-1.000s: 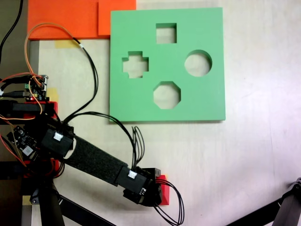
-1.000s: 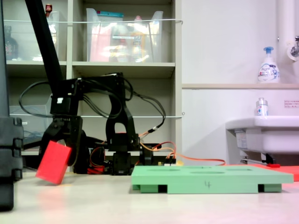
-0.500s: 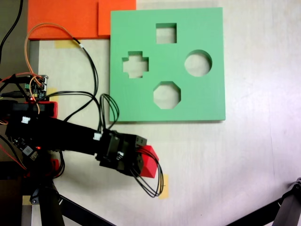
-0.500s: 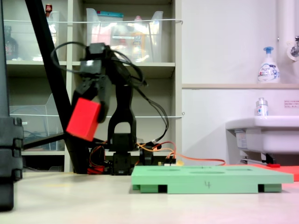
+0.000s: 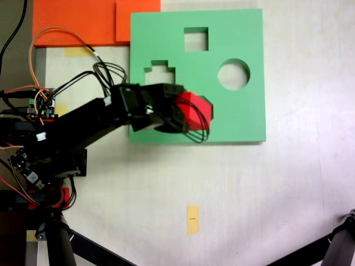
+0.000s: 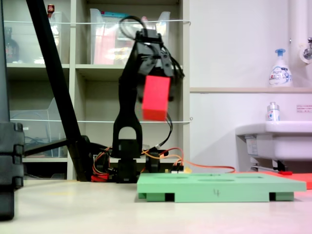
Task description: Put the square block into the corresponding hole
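Note:
My gripper point(image 5: 186, 113) point(image 6: 157, 80) is shut on the red foam cube point(image 5: 194, 108) point(image 6: 156, 97) and holds it high in the air. In the first exterior view the cube hangs over the lower middle of the green foam board point(image 5: 249, 111), covering the octagonal cutout. The square hole point(image 5: 196, 39) lies open near the board's top edge, well above the cube in the first exterior view. In the second exterior view the board point(image 6: 219, 187) lies flat on the table, with the cube far above its left end.
Cross-shaped cutout point(image 5: 160, 71) and round cutout point(image 5: 233, 74) flank the cube in the first exterior view. Orange foam sheets point(image 5: 89, 21) lie at top left. Arm base with wiring point(image 5: 33, 144) stands at left. A yellow tape piece point(image 5: 192, 219) marks the table. A black tripod leg point(image 6: 53, 87) slants at left.
The arm has swung the red cube up and over, from low above the table near the tape mark to high above the green board's octagonal cutout.

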{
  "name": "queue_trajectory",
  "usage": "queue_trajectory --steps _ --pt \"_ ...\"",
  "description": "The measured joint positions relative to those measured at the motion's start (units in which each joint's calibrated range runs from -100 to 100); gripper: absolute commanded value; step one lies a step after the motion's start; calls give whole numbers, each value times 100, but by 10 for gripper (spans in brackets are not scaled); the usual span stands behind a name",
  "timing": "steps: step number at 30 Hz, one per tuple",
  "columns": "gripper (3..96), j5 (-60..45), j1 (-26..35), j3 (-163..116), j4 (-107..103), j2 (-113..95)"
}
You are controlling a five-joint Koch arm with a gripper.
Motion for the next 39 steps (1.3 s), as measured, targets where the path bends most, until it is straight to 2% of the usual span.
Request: queue_trajectory --steps 9,19,39 --pt "208 269 742 1401 -20 1765" --pt "208 757 1236 2028 -39 3010" --pt "209 1460 1377 2303 186 4241"
